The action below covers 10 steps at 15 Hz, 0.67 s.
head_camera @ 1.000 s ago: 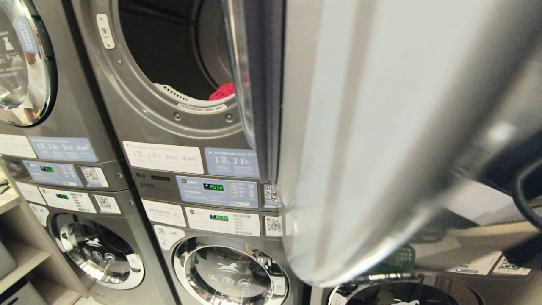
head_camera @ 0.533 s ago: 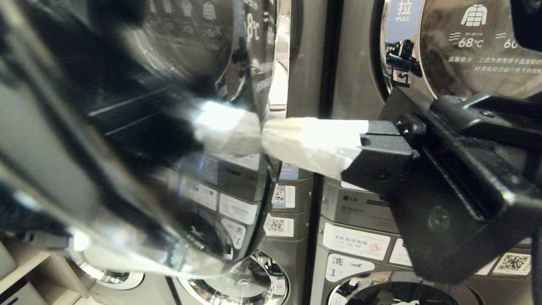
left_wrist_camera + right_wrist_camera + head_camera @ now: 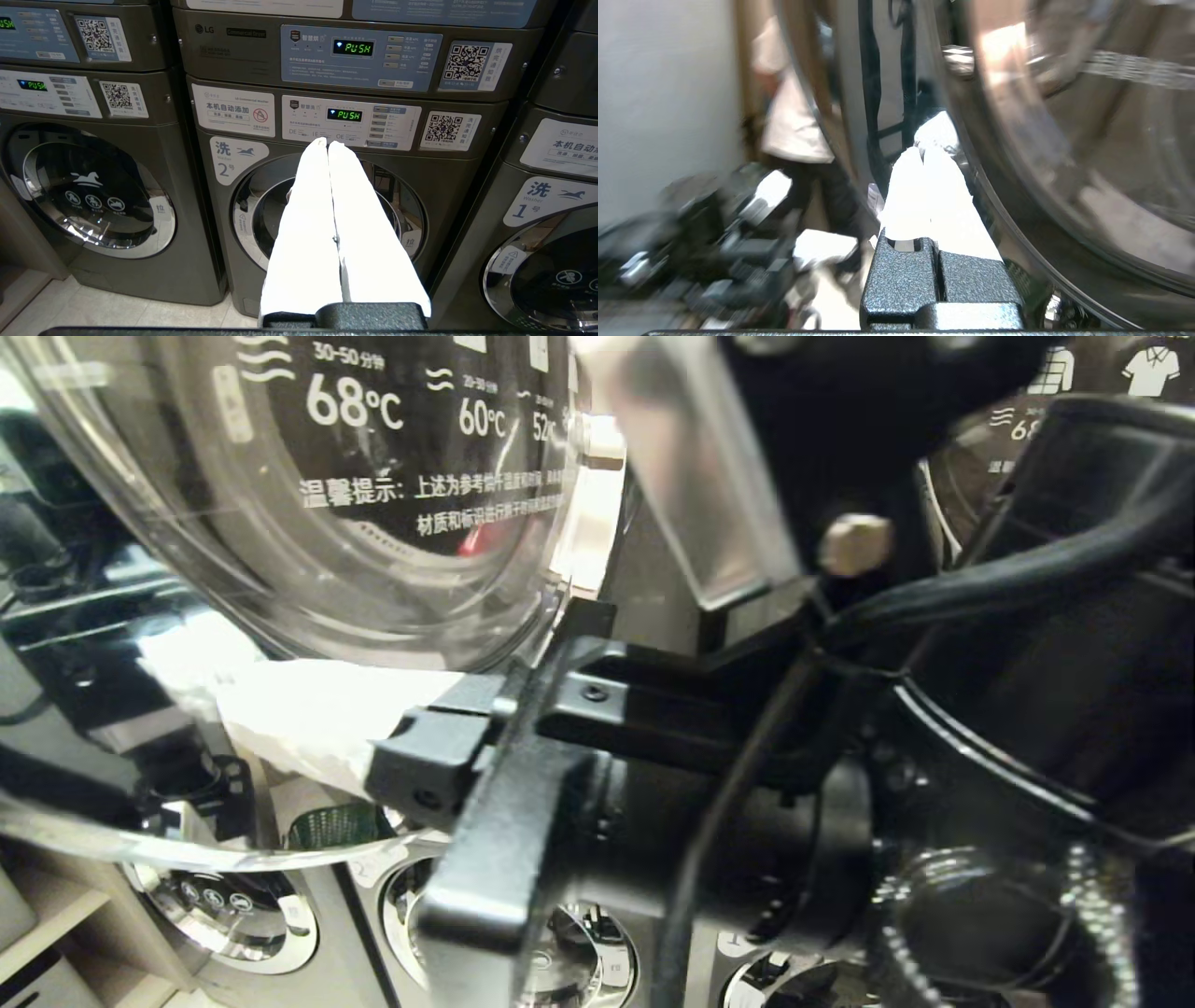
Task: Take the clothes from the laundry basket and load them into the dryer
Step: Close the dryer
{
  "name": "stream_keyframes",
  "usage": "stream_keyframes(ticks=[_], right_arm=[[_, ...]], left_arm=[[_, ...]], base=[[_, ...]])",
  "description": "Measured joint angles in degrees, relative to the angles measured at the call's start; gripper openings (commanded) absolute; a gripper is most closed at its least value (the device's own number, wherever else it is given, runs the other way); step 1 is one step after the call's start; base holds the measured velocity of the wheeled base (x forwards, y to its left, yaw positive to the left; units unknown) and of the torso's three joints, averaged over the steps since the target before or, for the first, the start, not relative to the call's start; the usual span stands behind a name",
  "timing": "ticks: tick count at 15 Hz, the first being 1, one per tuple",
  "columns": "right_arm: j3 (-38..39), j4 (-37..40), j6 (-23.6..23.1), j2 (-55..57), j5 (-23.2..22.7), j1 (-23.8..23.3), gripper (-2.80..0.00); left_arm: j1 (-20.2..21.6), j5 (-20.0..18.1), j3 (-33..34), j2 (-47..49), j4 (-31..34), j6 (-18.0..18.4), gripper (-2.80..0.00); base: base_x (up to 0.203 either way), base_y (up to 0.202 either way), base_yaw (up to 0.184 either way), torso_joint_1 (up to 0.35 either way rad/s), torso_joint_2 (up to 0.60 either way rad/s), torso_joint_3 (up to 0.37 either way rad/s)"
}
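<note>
Head view is about half filled by the right arm, which comes in from the right side and ends at the right gripper [image 3: 233, 700]. Its white-wrapped fingers [image 3: 317, 714] are pressed together with nothing between them. Just beyond the fingertips stands the glass dryer door [image 3: 308, 569], with white temperature print on it; the tips seem to touch its lower rim, but blur makes this hard to confirm. Through the glass, farther behind, a small red piece of clothes [image 3: 474, 539] lies inside the drum. Below the hand a green laundry basket [image 3: 334, 825] shows as a small patch or a reflection, above the round washer doors.

Right wrist view shows the same closed fingers [image 3: 924, 186] close beside the curved chrome door rim [image 3: 994, 196]. Farther off stands a person in a white top [image 3: 789, 121].

Left wrist view shows the left gripper [image 3: 329, 145], also shut and empty, pointing at washer number 2 [image 3: 327, 210], well apart from it.
</note>
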<state>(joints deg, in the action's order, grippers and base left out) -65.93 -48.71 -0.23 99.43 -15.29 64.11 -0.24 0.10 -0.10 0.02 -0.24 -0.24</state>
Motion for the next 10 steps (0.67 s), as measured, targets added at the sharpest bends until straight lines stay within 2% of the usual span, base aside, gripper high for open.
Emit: stream_keyframes(ticks=[2, 8, 10], right_arm=[[-0.17, -1.95, 0.41, 2.00, 6.16, -0.25, -2.80], [7.66, -1.18, -0.57, -1.70, 13.13, -11.64, -2.80], [10.60, 1.48, -0.88, -5.31, 13.61, -16.71, -2.80]], left_arm=[[0.00, -0.02, 0.00, 0.00, 0.00, 0.01, -2.80], [0.00, -0.02, 0.00, 0.00, 0.00, 0.00, -2.80], [-0.02, -0.02, 0.00, 0.00, 0.00, 0.00, -2.80]], base=[[0.000, 0.000, 0.000, 0.000, 0.00, 0.000], [0.000, 0.000, 0.000, 0.000, 0.00, 0.000], [0.000, 0.000, 0.000, 0.000, 0.00, 0.000]])
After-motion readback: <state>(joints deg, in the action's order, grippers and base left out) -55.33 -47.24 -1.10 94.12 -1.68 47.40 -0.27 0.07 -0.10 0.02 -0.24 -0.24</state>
